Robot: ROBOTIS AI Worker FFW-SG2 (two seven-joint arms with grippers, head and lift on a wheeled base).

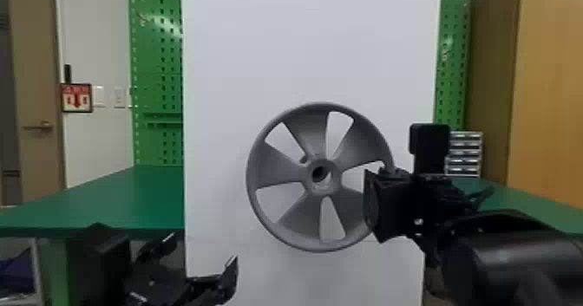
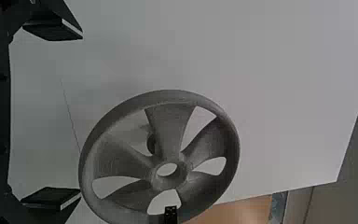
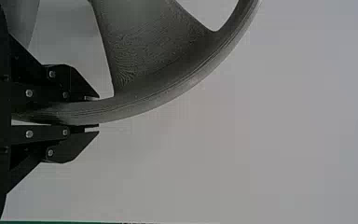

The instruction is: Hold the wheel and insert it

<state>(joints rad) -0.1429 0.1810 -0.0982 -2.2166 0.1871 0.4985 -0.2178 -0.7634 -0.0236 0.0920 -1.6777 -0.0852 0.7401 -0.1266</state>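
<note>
White panel (image 1: 303, 45) upright, behind wheel. Green desk (image 1: 130, 196) on both sides of panel. Grey five-spoked wheel (image 1: 299, 214) upright in front of panel, face toward head camera; cannot tell whether touching panel. Right pincer (image 1: 374, 201) pinching wheel's rim on robot's right side, fingers on both faces of rim. Left pincer (image 1: 204, 249) spread, pinching nothing, low on robot's left, apart from wheel. Small round grey part (image 2: 151, 142) behind spokes, partly hidden.

The left pincer (image 1: 202, 249) gapes; the right pincer (image 1: 372, 205) clamps.
</note>
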